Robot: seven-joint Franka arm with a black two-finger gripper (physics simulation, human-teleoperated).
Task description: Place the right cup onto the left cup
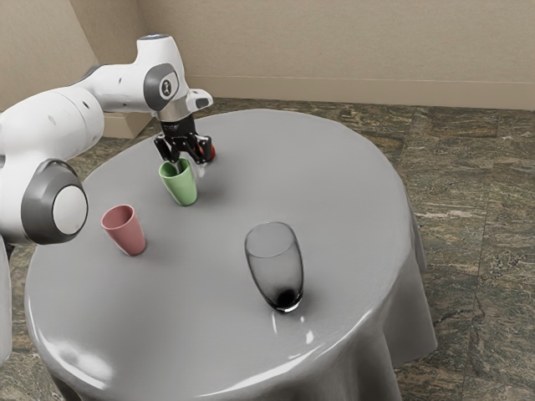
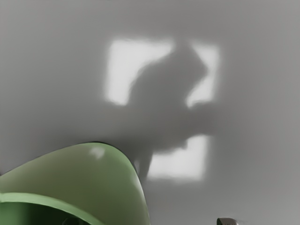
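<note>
Gripper (image 1: 191,164) with its fingers parted wide and nothing in its hold hangs at the green cup (image 1: 181,189), one fingertip inside the mouth and the other outside, on the far part of a round gray table (image 1: 205,292). A red object (image 1: 211,154), partly hidden, sits just beside the gripper. The pink cup (image 1: 127,234) stands apart from the green one, nearer and toward the exterior view's left, while a clear glass (image 1: 277,271) occupies the near right.
</note>
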